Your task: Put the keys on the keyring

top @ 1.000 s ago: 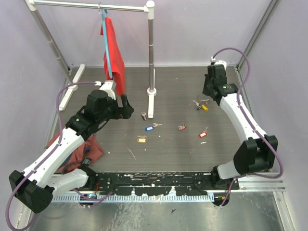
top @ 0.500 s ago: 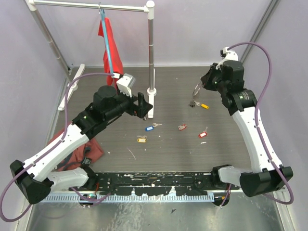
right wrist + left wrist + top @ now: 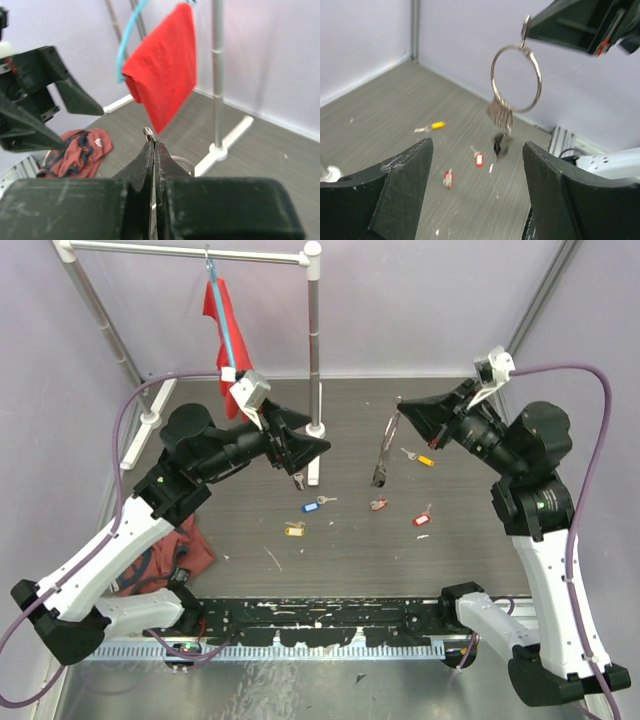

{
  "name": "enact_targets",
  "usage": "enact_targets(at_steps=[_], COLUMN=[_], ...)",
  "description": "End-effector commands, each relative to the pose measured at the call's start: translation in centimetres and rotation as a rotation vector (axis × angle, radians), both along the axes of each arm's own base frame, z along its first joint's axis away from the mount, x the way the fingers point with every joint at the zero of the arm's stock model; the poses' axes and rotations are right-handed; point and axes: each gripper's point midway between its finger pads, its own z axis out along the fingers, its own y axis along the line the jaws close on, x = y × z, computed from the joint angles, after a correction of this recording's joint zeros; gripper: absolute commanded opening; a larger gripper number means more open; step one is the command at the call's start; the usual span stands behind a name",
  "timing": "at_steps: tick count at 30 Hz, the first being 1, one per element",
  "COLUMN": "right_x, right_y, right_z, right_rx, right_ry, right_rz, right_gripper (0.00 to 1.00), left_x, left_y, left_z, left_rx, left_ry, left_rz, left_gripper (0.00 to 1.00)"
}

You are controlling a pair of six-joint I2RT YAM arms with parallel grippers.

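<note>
Right gripper, fingers clamped on the thin silver wire keyring, hangs it in mid-air, presumably to present its loop. Left gripper faces it, fingers apart and empty. The small silver tagged keys lie on the grey table beneath.

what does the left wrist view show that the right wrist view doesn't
Only left wrist: the whole keyring with its bunch of keys hanging in the air, plus a loose red-tagged key and yellow-tagged key on the table. Only right wrist: the red cloth on the rack and a crumpled garment. Both: the table, the open left gripper, and the right gripper shut on the keyring.
</note>
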Motion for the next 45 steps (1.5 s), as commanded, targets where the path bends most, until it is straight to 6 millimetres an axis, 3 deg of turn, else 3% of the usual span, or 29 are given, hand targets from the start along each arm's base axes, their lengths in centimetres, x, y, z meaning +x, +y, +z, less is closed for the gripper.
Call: enact_targets(at_steps=[1, 4, 7, 12, 18, 29, 32, 37, 45], right_x=[-3.6, -4.3, -3.4, -2.4, -1.4, -1.9, -2.2, -2.9, -3.7], right_y=[1.9, 1.9, 0.8, -0.2, -1.4, -2.3, -2.2, -2.1, -1.7], right_z=[4.5, 6.0, 7.0, 7.0, 6.5, 6.9, 7.0, 7.4, 7.7], right_rx=[0.052, 0.135, 0.218, 0.298, 0.307, 0.322, 0.330, 0.344, 0.370], right_ry=[-0.203, -0.224, -0.199, -0.147, -0.104, -0.089, -0.084, -0.084, -0.072], right_rz=[0.178, 0.189, 0.092, 0.017, -0.080, -0.129, -0.120, -0.101, -0.066], right_gripper=[0.01, 0.01, 0.01, 0.01, 0.01, 0.01, 0.01, 0.01, 0.01], left_x=[-3.0, -4.1, -4.8, -4.4, -3.6, -2.0, -1.2, 0.6, 0.9], left_y=[-0.8, -1.2, -2.0, -4.2, -7.4, -12.8, -13.4, -13.5, -12.6], left_z=[6.7, 8.9, 10.3, 10.9, 9.4, 6.7, 6.3, 6.0, 8.2], left_rx=[-0.151, -0.209, -0.250, -0.215, -0.080, 0.202, 0.236, 0.273, 0.142], left_ry=[-0.115, -0.132, -0.133, -0.155, -0.233, -0.435, -0.459, -0.499, -0.537], left_rz=[-0.130, -0.165, -0.182, -0.081, 0.012, 0.238, 0.298, 0.418, 0.497], left_gripper=[0.79, 0.80, 0.82, 0.89, 0.92, 0.97, 0.97, 0.89, 0.76])
